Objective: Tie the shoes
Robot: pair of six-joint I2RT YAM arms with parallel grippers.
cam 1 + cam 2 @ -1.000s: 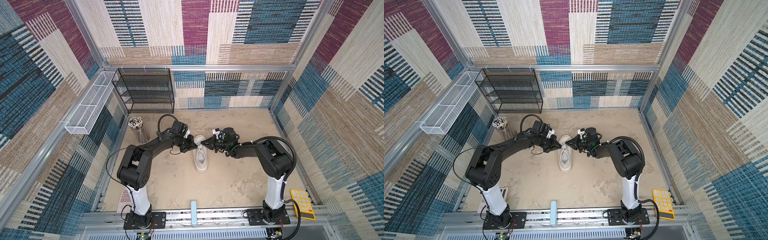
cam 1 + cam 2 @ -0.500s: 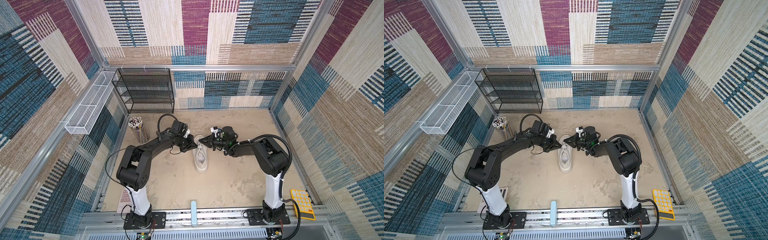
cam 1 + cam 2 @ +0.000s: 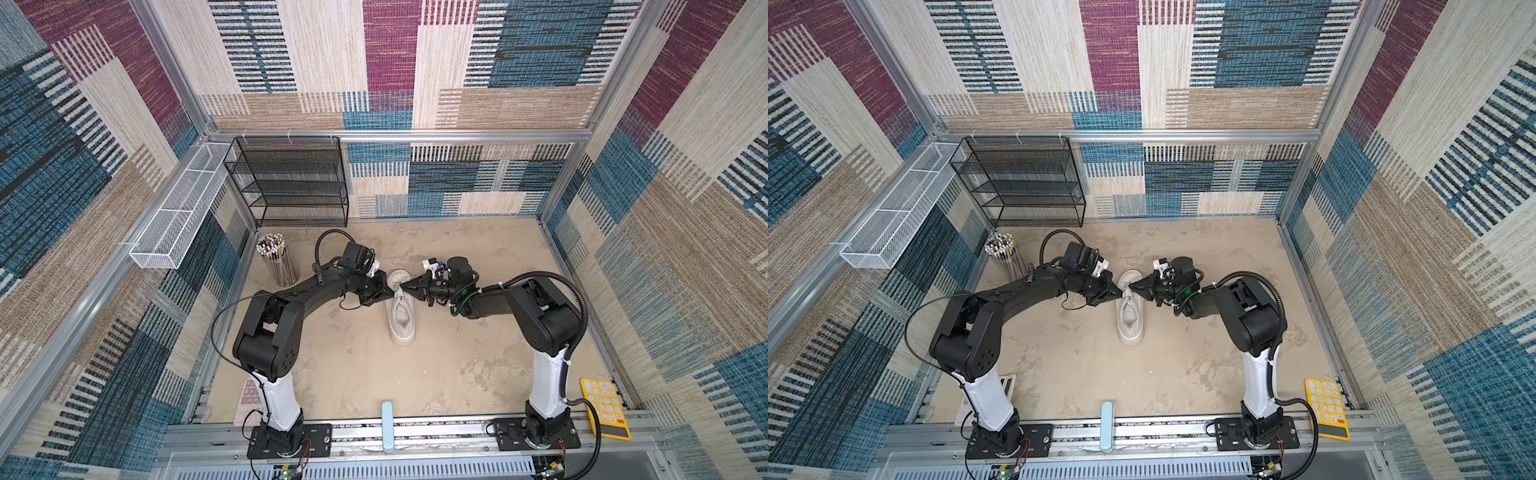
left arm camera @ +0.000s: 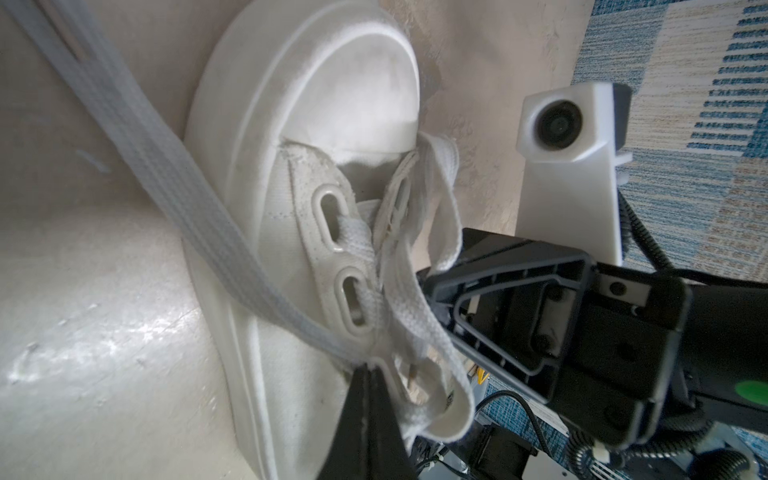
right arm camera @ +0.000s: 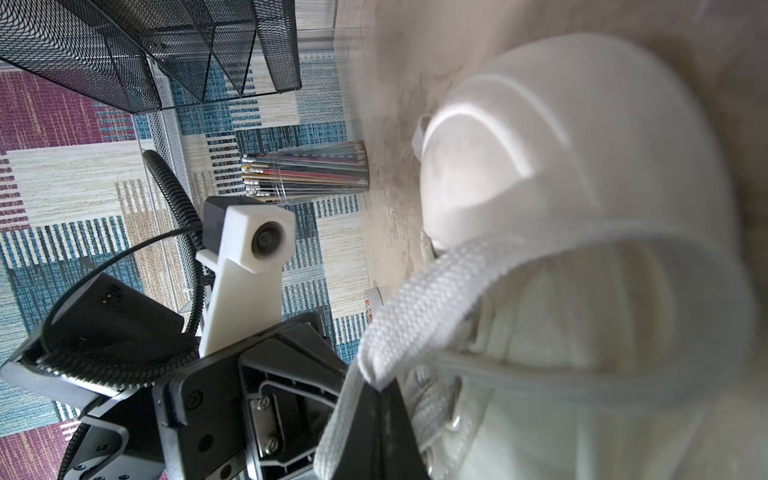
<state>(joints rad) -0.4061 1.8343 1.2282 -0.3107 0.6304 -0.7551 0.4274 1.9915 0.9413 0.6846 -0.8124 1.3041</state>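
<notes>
**A:** Where is the sneaker sitting?

**B:** It is resting sole down around the middle of the worktop. Its toe is pointing to the far side and its heel to the near side. In both top views it is lying between the two arms.

**A:** What are the left fingers doing?

**B:** They are reaching in from the left and hanging over the sneaker's left edge, at the laced far half. In the left wrist view the left fingers are pressing fully together. They are pinching a flat lace just beside the eyelets, and the strand is running straight away from the tips.

**A:** And the right fingers?

**B:** They are coming in from the right over the same far half. In the right wrist view the right fingers are also clamping shut. They are gripping a folded lace loop that is arching over the sneaker's upper.

**A:** Are the two sets of tips touching?

**B:** In the top views they are sitting just beside each other above the lacing. The left wrist view is showing them slightly apart, with lace between them.

**A:** Is anything else standing close by?

**B:** A pencil cup is standing at the far left, well apart from the sneaker.
</notes>
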